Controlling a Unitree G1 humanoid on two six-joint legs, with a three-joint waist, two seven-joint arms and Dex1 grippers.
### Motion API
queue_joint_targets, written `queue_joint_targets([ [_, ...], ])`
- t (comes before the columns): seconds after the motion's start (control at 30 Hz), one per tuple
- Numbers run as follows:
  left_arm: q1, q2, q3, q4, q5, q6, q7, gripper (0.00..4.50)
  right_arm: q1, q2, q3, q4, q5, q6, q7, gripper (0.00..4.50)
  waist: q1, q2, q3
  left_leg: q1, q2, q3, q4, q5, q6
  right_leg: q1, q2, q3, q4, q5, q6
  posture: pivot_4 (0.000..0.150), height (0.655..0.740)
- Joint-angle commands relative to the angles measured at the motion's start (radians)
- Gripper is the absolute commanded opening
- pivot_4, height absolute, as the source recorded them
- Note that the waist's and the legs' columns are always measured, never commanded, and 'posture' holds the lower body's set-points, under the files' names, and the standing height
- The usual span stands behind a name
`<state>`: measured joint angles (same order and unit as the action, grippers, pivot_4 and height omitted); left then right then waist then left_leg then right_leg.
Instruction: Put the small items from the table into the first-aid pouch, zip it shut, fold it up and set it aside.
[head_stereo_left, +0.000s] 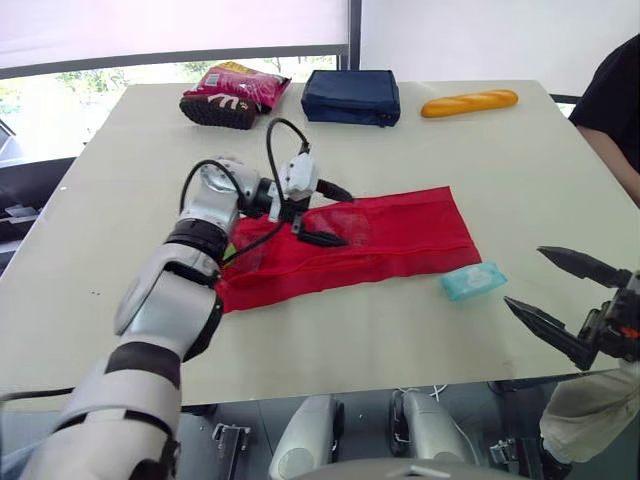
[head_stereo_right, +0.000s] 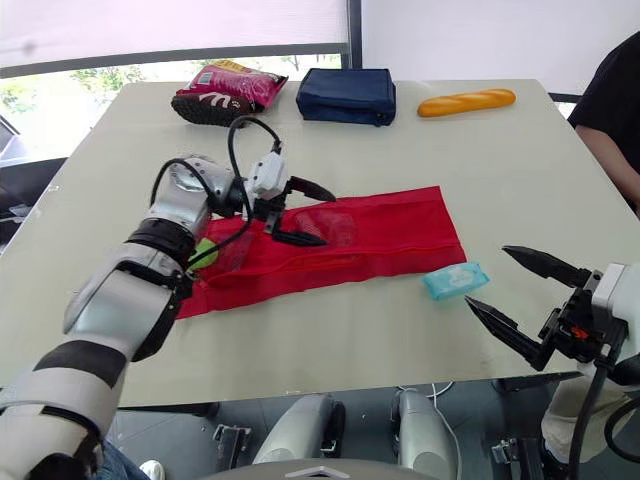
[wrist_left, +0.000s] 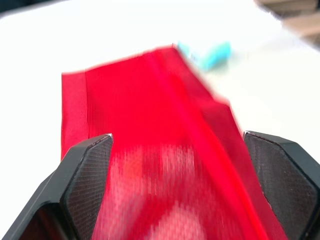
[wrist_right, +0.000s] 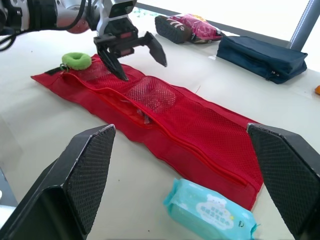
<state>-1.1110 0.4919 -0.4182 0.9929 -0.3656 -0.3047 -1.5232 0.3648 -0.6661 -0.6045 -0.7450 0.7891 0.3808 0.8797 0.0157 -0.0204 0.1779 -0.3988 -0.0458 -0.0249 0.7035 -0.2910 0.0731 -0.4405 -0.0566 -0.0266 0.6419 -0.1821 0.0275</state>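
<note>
The red mesh first-aid pouch (head_stereo_left: 390, 240) lies unfolded across the middle of the table, with something pale showing through its mesh pocket (wrist_right: 152, 95). My left gripper (head_stereo_left: 328, 214) hangs open just above the pouch's left half, nothing between its fingers. A light-blue pack of wipes (head_stereo_left: 472, 281) lies on the table just off the pouch's right front corner. A green ring-shaped item (wrist_right: 76, 60) rests at the pouch's left end. My right gripper (head_stereo_left: 560, 300) stands open near the table's front right edge, to the right of the wipes.
At the back of the table are a navy pouch (head_stereo_left: 351, 96), a pink snack bag (head_stereo_left: 240, 85) lying on a dark shoe (head_stereo_left: 217, 111), and a bread-shaped item (head_stereo_left: 469, 102). A person in a dark sleeve (head_stereo_left: 615, 95) sits at the far right.
</note>
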Motion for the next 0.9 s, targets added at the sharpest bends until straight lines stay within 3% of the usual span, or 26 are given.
queue_joint_targets([
  [0.03, 0.037, -0.065, 0.043, -0.117, 0.070, 0.062, 0.116, 4.43, -0.021, -0.004, 0.007, -0.020, -0.003, -0.030, -0.021, 4.50, 0.000, 0.000, 0.000, 0.000, 0.000, 0.000, 0.000, 0.000, 0.000, 0.000, 0.000, 0.000, 0.000, 0.000, 0.000, 0.150, 0.7397],
  [0.3, 0.097, -0.231, 0.034, -0.158, 0.253, 0.171, 0.368, 4.43, -0.018, 0.005, 0.020, -0.034, -0.017, -0.044, -0.051, 4.50, 0.001, 0.000, 0.000, 0.000, 0.000, 0.000, 0.000, 0.000, 0.000, 0.000, 0.000, 0.001, 0.000, 0.000, 0.000, 0.150, 0.7397],
  [0.63, 0.130, -0.332, 0.033, -0.118, 0.404, 0.193, 0.515, 4.43, 0.034, 0.008, 0.007, -0.069, -0.004, -0.049, -0.074, 4.50, 0.002, 0.000, 0.000, 0.001, 0.000, 0.000, 0.000, 0.000, 0.000, 0.000, 0.000, 0.000, 0.000, 0.000, 0.000, 0.150, 0.7397],
  [0.67, 0.134, -0.337, 0.037, -0.118, 0.407, 0.201, 0.516, 3.92, 0.046, 0.005, 0.001, -0.073, -0.002, -0.046, -0.072, 4.50, 0.002, 0.000, 0.000, 0.001, 0.000, 0.000, 0.000, 0.000, 0.000, 0.000, 0.000, 0.000, 0.000, 0.000, 0.000, 0.150, 0.7397],
  [0.7, 0.136, -0.339, 0.040, -0.117, 0.411, 0.204, 0.517, 3.69, 0.054, 0.002, -0.003, -0.076, -0.001, -0.045, -0.072, 4.50, 0.002, 0.000, 0.000, 0.001, 0.000, 0.000, 0.000, 0.000, 0.000, 0.000, 0.000, 0.001, 0.000, 0.000, 0.000, 0.150, 0.7397],
  [0.8, 0.144, -0.340, 0.051, -0.124, 0.417, 0.212, 0.522, 2.13, 0.088, -0.002, -0.034, -0.068, -0.003, -0.049, -0.067, 4.50, 0.002, 0.000, 0.000, 0.001, 0.000, 0.000, 0.000, 0.000, 0.000, 0.001, -0.001, 0.001, 0.000, 0.000, 0.000, 0.150, 0.7397],
  [0.83, 0.146, -0.341, 0.056, -0.128, 0.415, 0.216, 0.525, 1.84, 0.098, -0.004, -0.043, -0.062, -0.008, -0.050, -0.066, 4.50, 0.002, 0.000, 0.000, 0.001, 0.000, 0.000, 0.000, 0.000, 0.000, 0.001, -0.001, 0.001, 0.000, 0.000, 0.000, 0.150, 0.7397],
  [0.87, 0.147, -0.342, 0.060, -0.131, 0.415, 0.219, 0.526, 1.11, 0.104, -0.005, -0.049, -0.059, -0.011, -0.050, -0.065, 4.50, 0.002, 0.000, 0.000, 0.001, 0.000, 0.000, 0.000, 0.000, 0.000, 0.001, 0.000, 0.001, 0.000, 0.000, 0.000, 0.150, 0.7397],
  [0.9, 0.149, -0.344, 0.063, -0.138, 0.415, 0.225, 0.526, 0.78, 0.108, -0.005, -0.051, -0.057, -0.012, -0.050, -0.067, 4.50, 0.002, 0.000, 0.000, 0.001, 0.000, 0.000, 0.000, 0.000, 0.000, 0.001, 0.000, 0.001, 0.000, 0.000, 0.000, 0.150, 0.7397],
])
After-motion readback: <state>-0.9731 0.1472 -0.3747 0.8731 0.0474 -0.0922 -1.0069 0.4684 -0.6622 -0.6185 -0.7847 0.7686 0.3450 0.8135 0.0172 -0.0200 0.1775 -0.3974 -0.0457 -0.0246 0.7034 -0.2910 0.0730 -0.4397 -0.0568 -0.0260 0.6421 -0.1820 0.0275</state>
